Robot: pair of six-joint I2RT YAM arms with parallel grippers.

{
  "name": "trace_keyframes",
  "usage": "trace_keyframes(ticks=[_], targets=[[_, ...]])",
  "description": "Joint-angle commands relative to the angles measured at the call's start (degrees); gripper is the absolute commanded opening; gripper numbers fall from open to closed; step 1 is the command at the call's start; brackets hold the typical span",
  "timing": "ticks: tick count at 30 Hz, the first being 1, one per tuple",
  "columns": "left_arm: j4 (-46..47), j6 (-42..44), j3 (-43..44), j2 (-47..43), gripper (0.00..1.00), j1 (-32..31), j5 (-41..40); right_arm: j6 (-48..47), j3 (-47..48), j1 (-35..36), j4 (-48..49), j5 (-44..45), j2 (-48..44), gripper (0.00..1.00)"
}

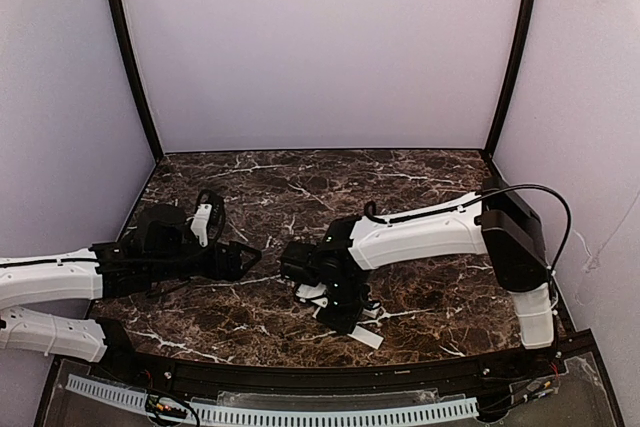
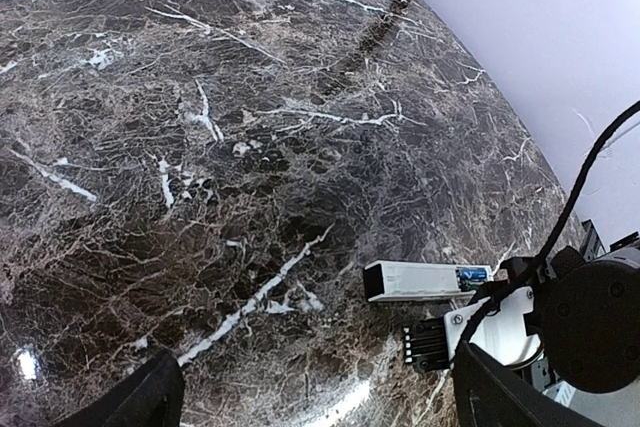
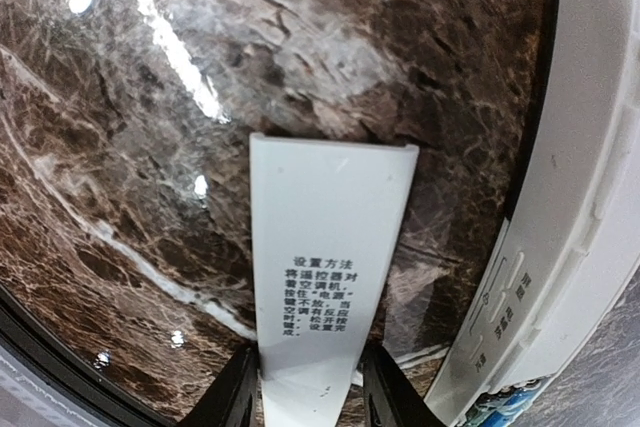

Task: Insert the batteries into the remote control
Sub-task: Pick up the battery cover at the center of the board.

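While tight on a white panel, right jaws just beside remote control; left jaws apart.

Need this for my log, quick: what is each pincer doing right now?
Left pincer: open, holding nothing.
Right pincer: closed on the white printed panel.

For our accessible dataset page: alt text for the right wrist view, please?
The right gripper pinches a flat white cover printed with Chinese text, dark marble table behind it. The white remote runs along the right edge, labelled buttons showing.
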Motion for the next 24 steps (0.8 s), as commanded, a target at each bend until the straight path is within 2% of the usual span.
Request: trace_keyframes(ticks=[1, 6, 12, 24], targets=[[-0.1, 0.2, -1.2, -0.9, 0.95, 0.6, -0.4, 0.8, -0.9, 0.6, -1.7, 1.2, 3.6, 0.32], [-0.2, 0.4, -1.3, -1.5, 0.95, 0.7, -1.8, 0.8, -1.7, 0.9, -2.0, 1.2, 4.3, 0.26], [0.7, 0.3, -1.4, -0.6, 0.95, 1.0, -1.4, 0.6, 2.2, 0.9, -4.4, 1.5, 0.9, 0.23], [1.7, 0.4, -1.1, 0.6, 0.95, 1.2, -1.2, -1.2, 9.1, 0.2, -10.6, 3.8, -2.4, 0.22]])
